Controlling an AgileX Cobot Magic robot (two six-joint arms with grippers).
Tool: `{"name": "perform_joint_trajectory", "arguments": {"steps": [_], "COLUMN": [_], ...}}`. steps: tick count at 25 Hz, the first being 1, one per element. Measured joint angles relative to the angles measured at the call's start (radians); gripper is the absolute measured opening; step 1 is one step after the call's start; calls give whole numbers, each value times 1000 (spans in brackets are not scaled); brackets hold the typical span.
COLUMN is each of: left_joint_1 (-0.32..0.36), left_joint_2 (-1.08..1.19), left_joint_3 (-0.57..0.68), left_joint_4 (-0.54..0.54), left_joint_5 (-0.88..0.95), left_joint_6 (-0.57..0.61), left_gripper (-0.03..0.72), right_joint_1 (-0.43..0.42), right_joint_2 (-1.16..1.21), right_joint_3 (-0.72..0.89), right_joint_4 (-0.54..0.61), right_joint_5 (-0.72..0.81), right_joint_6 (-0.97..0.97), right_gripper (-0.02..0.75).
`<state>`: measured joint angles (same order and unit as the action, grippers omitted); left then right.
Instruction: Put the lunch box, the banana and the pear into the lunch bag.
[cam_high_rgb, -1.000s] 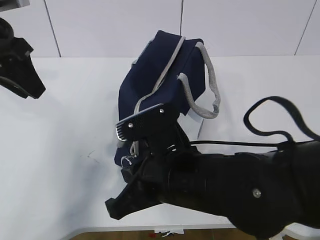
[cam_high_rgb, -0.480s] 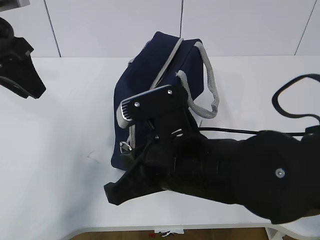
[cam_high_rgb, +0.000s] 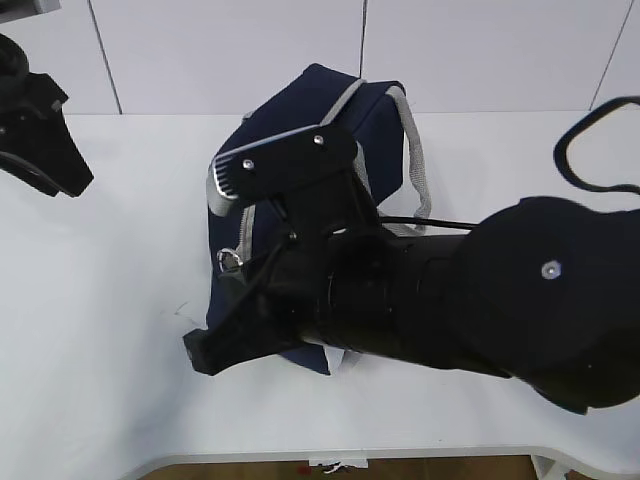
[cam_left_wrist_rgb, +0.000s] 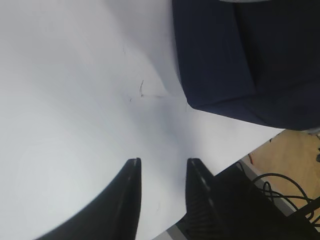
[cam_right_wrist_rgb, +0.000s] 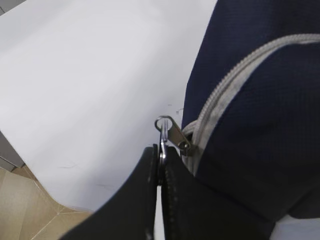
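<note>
A navy-blue lunch bag lies tipped on a white table, near the middle and toward the back wall. Its grey webbing handles drape down its right side, and a grey zipper runs along the top edge.

The right arm, a bulky black shape, fills the lower right of the exterior view and reaches across the front of the bag. The right gripper is pressed fully together, its two dark fingers pinching the silver metal zipper pull at the bag's near corner. The ring of the pull shows just above the fingertips, and the pull is drawn out taut from the zipper's end. In the exterior view the same silver ring glints at the bag's left edge, beside the arm.

The left arm sits well apart at the far left edge, above the table. The left gripper stands partly open with nothing between its fingers; below it lies bare white tabletop with a few faint scuff marks, and a corner of the bag lies off to one side in its wrist view.

No lunch box, banana or pear shows in any view.
</note>
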<state>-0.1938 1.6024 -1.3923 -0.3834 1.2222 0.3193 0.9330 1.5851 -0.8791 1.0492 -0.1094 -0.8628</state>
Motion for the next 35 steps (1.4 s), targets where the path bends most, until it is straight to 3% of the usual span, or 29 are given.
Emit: {"name": "perform_joint_trajectory", "arguments": {"steps": [12,20,35], "left_joint_1": [0,-2,-3], "left_joint_2": [0,0,0], "left_joint_3": [0,0,0], "left_joint_4": [0,-14,-137], "left_joint_5": [0,0,0], "left_joint_6": [0,2,171], "left_gripper": [234,234,237], "right_joint_1": [0,0,0], "right_joint_2": [-64,-66,-66], "right_joint_3": [-25,-86,-151], "right_joint_4": [395,727,786], "right_joint_5": [-31,-88,-174], "right_joint_6": [-398,-750,-883], "right_gripper": [-9,-9,-9]}}
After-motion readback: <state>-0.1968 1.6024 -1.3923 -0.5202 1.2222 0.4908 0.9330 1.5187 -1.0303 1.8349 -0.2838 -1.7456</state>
